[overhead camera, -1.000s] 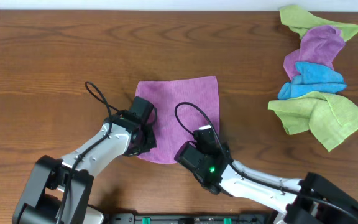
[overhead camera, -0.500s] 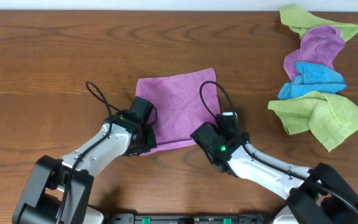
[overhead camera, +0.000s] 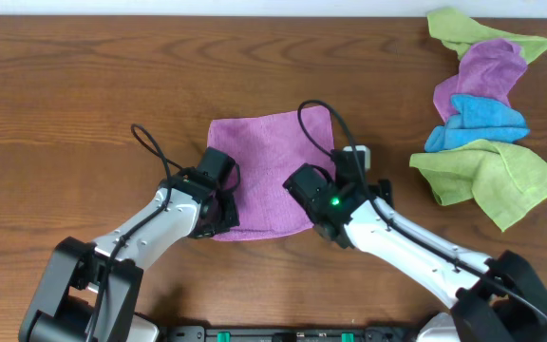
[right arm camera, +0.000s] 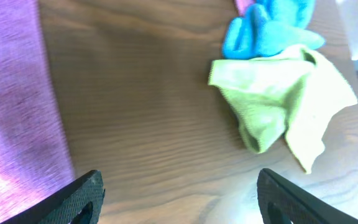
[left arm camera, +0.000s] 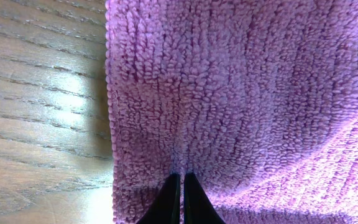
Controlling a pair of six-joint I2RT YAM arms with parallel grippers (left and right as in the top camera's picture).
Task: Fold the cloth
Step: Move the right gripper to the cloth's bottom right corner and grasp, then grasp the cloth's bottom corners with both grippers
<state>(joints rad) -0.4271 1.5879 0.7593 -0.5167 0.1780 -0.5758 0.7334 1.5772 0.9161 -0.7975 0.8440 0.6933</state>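
The purple-magenta cloth lies spread on the wooden table in the middle of the overhead view. My left gripper sits at its near-left edge. In the left wrist view the cloth fills the right two-thirds of the frame, and the left gripper is shut, pinching its pile close to the left edge. My right gripper is at the cloth's right edge. In the right wrist view the right gripper is wide open and empty over bare wood, with the cloth at its left.
A pile of cloths lies at the far right: a green one, a crumpled mauve one, a blue one and a second green one. The green and blue cloths show in the right wrist view.
My right gripper moved from the cloth's near edge up to its right side and is now open. The cloth's near-right part shifted farther from the near table edge. The left gripper has stayed put.
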